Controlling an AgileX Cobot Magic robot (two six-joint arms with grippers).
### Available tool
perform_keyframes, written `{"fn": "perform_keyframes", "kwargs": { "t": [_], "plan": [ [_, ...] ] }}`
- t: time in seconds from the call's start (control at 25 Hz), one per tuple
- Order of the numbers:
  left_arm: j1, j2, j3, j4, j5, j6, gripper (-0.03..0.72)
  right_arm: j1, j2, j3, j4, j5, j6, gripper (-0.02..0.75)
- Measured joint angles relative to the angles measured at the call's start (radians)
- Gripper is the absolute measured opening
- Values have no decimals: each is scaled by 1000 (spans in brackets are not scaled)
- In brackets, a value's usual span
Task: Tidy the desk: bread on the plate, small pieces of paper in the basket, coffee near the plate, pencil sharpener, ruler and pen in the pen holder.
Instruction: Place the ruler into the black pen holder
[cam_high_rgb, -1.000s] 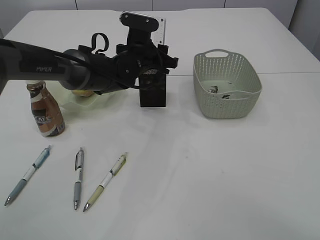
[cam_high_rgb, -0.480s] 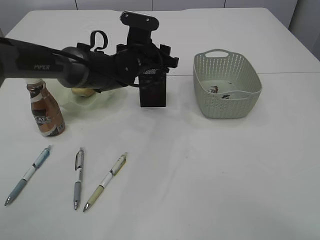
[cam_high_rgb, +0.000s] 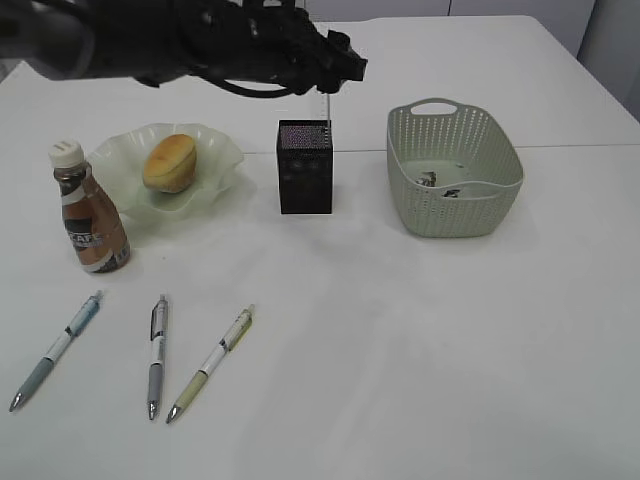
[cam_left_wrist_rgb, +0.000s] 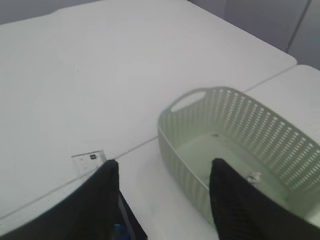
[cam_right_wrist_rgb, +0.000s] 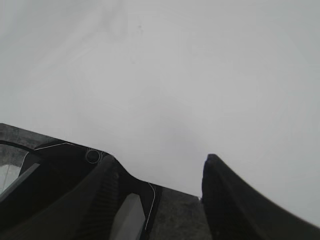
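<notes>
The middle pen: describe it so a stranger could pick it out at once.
Start at the brown coffee bottle standing at the table's left side, beside the plate. In front of it, toward the near edge, three pens lie side by side. The middle pen is the grey one with a silver clip; its left neighbour is pale blue, its right neighbour yellowish.

Pale green perforated basket; black mesh pen holder; golden-brown bread on translucent pale green plate; brown coffee bottle, white cap; white table.

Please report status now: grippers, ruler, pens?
Left gripper open, empty. Right gripper open, empty. Ruler in holder. Three pens on table.
</notes>
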Motion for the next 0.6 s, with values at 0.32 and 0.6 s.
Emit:
{"fn": "perform_keyframes", "kwargs": {
  "t": [0.32, 0.6],
  "plan": [
    [58, -118, 0, 28, 418, -6, 398, 0, 0, 0, 30, 0, 0, 428],
    [127, -153, 0, 74, 781, -41, 387, 0, 0, 0, 57, 0, 0, 428]
  ]
}}
